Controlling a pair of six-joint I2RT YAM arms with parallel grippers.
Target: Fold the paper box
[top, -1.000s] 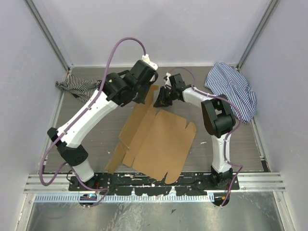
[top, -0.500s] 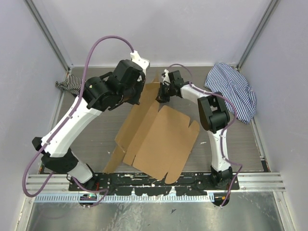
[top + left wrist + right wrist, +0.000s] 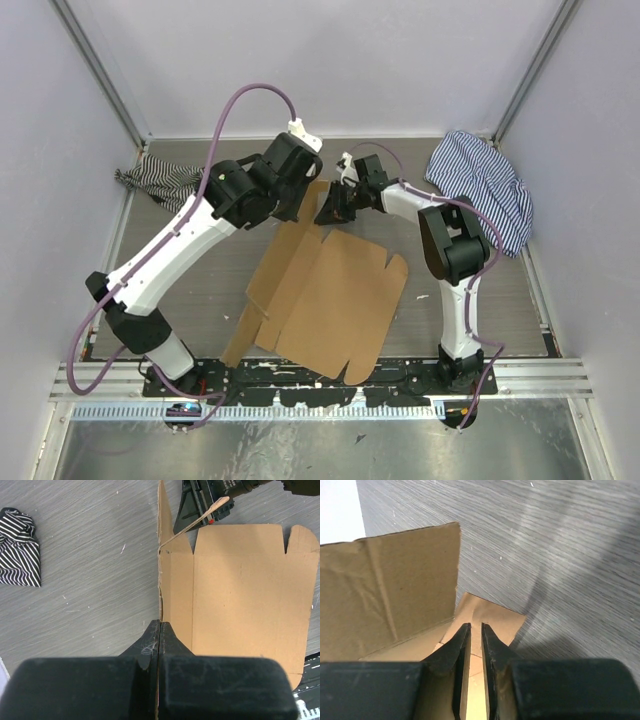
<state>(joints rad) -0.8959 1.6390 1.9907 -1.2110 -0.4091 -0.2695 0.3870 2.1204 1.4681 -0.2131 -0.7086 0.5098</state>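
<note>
The paper box (image 3: 330, 290) is plain brown and unprinted. The table (image 3: 200, 300) beneath it is grey with a fine streaked grain.

Left of the paper box, the black-and-white striped cloth (image 3: 155, 180) has narrow bands. Right of the paper box, the blue-and-white striped cloth (image 3: 485, 190) has thin stripes.

The left arm (image 3: 170, 245) and right arm (image 3: 455, 310) are white with black joints. The cables (image 3: 240, 100) are purple.

Robot lab test cell: plain white walls (image 3: 350, 60) on metal framing, grey woodgrain table (image 3: 200, 290), two white arms bolted to an aluminium rail (image 3: 560, 375), purple cables (image 3: 250, 92) looping overhead.
</note>
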